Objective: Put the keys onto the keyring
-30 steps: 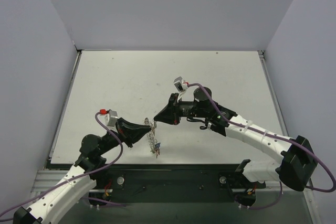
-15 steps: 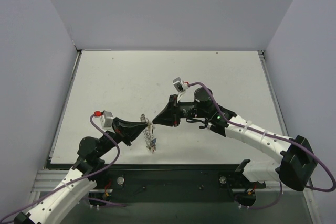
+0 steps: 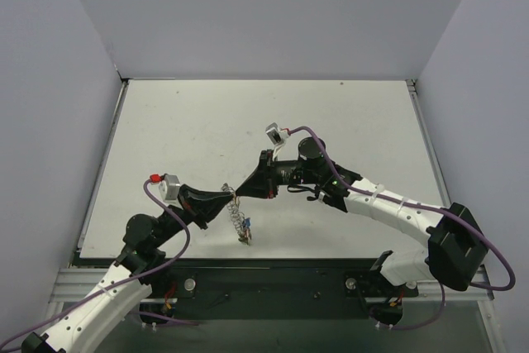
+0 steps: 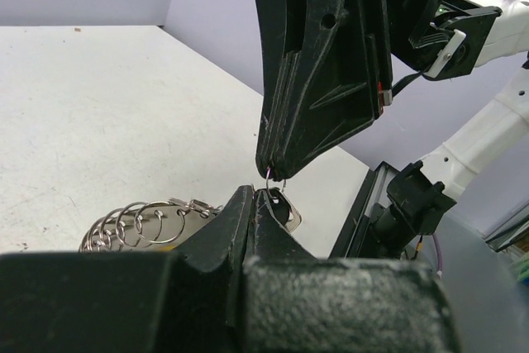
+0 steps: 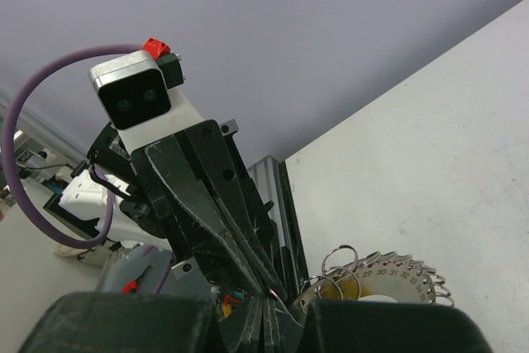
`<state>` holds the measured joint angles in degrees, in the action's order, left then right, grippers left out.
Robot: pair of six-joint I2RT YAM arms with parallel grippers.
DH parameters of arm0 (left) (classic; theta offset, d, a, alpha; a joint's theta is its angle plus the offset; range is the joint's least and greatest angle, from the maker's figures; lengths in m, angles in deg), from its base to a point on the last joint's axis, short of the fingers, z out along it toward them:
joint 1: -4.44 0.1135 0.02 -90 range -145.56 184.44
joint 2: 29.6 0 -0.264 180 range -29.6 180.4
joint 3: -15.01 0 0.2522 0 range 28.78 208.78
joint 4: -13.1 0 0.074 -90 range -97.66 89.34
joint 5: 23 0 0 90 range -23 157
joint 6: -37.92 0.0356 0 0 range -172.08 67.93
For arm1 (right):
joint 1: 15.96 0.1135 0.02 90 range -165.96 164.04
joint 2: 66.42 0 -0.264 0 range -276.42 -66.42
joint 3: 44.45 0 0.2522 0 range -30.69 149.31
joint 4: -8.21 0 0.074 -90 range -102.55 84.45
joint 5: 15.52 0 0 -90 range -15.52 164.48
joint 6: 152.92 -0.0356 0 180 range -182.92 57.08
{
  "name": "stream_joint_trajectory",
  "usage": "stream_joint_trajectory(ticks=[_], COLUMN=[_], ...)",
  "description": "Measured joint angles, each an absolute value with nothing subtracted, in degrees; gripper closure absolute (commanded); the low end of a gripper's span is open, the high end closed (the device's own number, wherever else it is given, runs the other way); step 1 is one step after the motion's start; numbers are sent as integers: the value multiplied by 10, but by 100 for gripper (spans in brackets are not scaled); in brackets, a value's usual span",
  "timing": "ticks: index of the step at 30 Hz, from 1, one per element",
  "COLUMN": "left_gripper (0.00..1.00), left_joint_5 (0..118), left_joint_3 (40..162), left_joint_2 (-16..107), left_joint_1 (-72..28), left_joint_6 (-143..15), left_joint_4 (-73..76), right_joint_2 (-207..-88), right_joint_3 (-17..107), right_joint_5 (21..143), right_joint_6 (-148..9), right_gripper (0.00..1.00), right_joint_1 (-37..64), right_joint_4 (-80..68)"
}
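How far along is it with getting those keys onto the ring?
Done: a few coloured keys seem to hang from the keyring already. In hand: the left gripper holds the keyring up, while the right gripper, shut, pinches a small wire loop beside it. Left: threading that on; whether more keys remain, I cannot tell.

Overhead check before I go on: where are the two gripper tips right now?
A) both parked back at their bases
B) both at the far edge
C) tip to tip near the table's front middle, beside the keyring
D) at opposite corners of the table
C: in the top view the left gripper and the right gripper meet tip to tip, both shut, with the keyring right by them.
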<state>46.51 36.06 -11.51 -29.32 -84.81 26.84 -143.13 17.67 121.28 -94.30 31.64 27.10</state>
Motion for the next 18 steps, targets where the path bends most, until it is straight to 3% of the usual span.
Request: stream_joint_trajectory(ticks=[18], left_gripper=[100], left_joint_5=[454], left_joint_3=[363], left_joint_2=[-117], left_joint_1=[-293], left_joint_6=[-854], left_joint_4=[280], right_joint_2=[-1432], right_joint_3=[173], right_joint_5=[1213], right_joint_6=[-944], right_gripper=[100], right_joint_1=[311], right_joint_4=[277])
